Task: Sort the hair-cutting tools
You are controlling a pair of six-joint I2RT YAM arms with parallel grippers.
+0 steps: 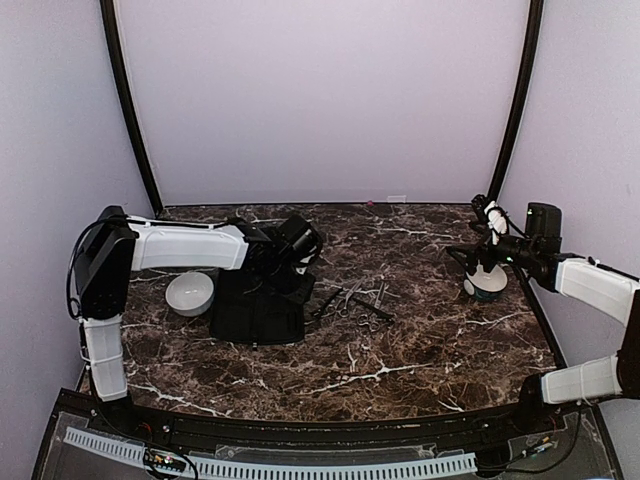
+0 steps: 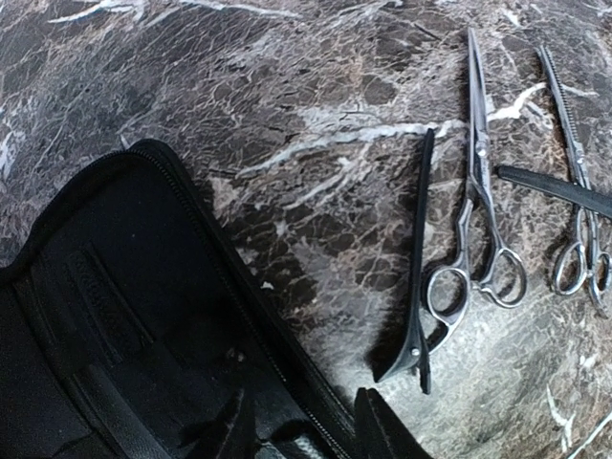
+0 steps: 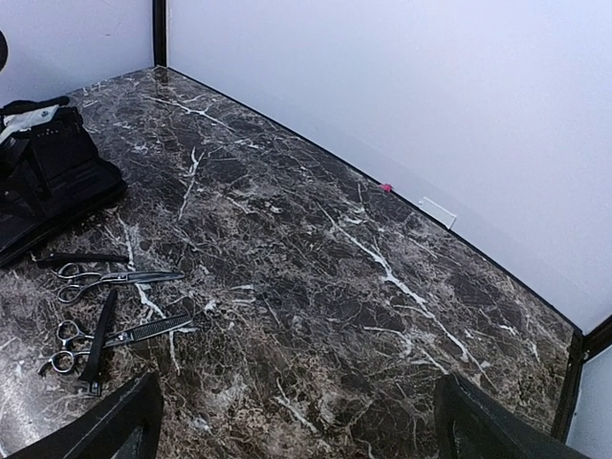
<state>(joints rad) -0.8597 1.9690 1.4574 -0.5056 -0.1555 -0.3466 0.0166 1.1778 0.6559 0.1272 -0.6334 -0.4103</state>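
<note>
Scissors (image 2: 481,158) tips point away from left hand (image 2: 311,421), rings nearest | grip unclear | right hand (image 3: 301,421) spread open

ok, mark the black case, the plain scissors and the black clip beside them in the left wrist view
black case (image 2: 105,325), left wrist view, on its open inner panel.
plain scissors (image 2: 480,158), left wrist view, at the pivot.
black clip (image 2: 421,249), left wrist view, mid-length of its arm.

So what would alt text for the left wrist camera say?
A pair of silver metal ring-handled scissors lies on the dark marble tabletop between a slim black clip and toothed silver shears; an open black fabric case fills the lower left.
</note>
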